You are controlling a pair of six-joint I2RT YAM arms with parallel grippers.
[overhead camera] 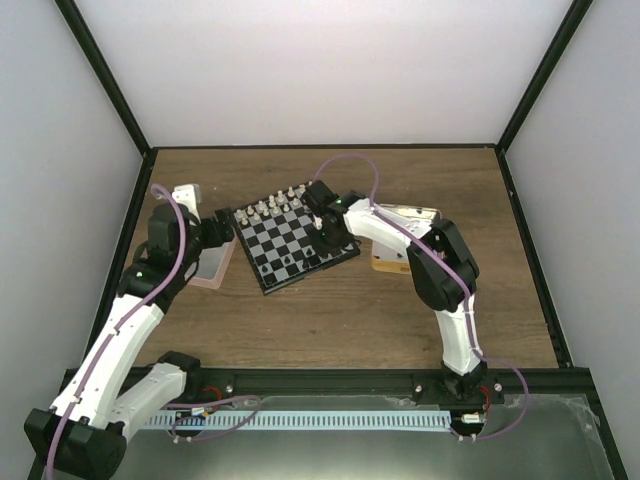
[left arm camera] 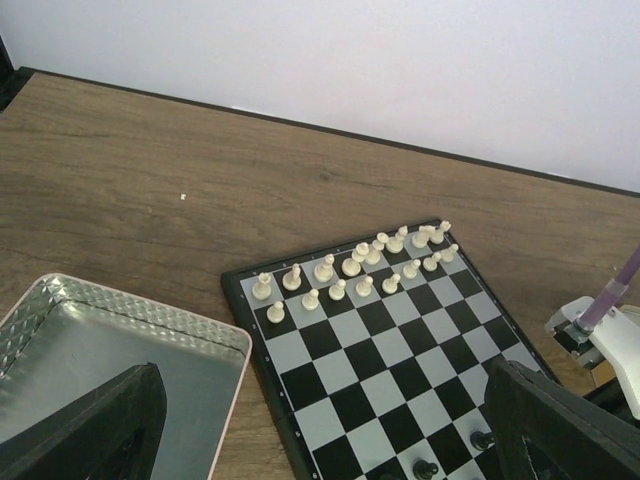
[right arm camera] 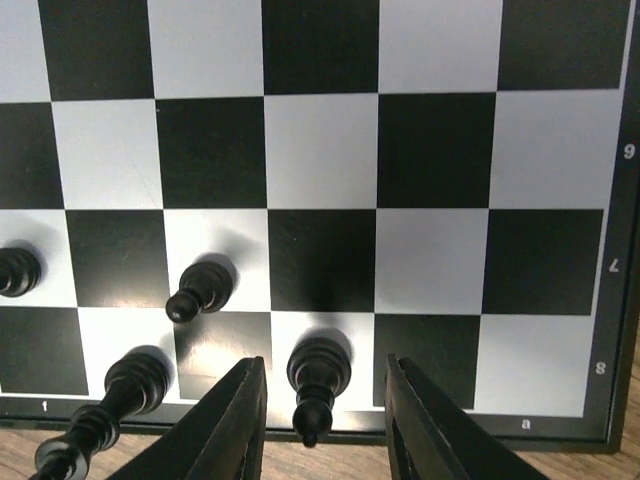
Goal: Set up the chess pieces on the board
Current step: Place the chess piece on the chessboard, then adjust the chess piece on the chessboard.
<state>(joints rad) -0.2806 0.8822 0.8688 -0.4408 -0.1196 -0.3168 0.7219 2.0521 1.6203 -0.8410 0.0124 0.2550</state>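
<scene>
Wooden table (overhead camera: 400, 310) holds the checked board (overhead camera: 285, 240) beside a silver tin (left arm camera: 100, 350). Left gripper (left arm camera: 325, 400) hangs spread wide above both. Right gripper (right arm camera: 325, 365) is spread a little around one black piece (right arm camera: 318, 385) on the edge row, not touching. White pieces (left arm camera: 350, 265) line the other side.

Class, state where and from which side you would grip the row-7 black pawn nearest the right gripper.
Probably pinch the black pawn at its neck from straight above: it stands upright, and taller pieces crowd its board-edge side.
</scene>
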